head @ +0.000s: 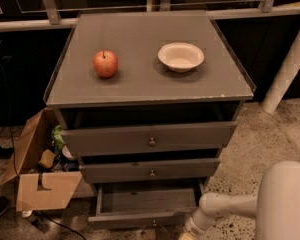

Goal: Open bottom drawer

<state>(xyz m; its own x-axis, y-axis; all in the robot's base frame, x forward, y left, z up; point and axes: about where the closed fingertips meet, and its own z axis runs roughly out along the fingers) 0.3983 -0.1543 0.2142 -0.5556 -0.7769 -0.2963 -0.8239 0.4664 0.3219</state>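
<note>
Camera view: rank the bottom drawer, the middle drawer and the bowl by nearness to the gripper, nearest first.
1. bottom drawer, pulled open, just left of the gripper at the view's lower edge.
2. middle drawer, one level above.
3. bowl, on the cabinet top, right of centre.

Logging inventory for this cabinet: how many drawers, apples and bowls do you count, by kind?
Drawers: 3 (top drawer, middle drawer, bottom drawer, pulled out)
Apple: 1
Bowl: 1
Total: 5
The gripper is low at the bottom drawer's right front corner.
</note>
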